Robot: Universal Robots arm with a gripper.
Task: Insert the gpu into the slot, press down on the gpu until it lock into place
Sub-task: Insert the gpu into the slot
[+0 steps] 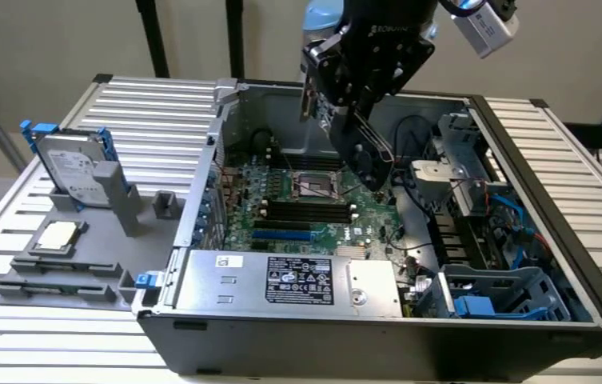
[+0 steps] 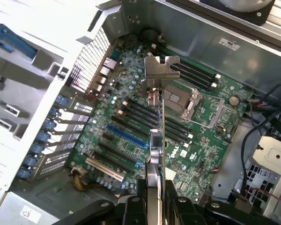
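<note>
Your tool (image 2: 154, 199) grips the gpu (image 2: 158, 136) edge-on above the motherboard (image 2: 201, 154), clear of the blue slot (image 2: 126, 137), apparently so its bottom edge faces the board.

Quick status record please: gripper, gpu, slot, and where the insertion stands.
gripper: shut on the gpu
gpu: held above the motherboard, metal bracket end away from the gripper
slot: blue, empty, apart from the gpu
progress: gpu not yet inserted
</note>
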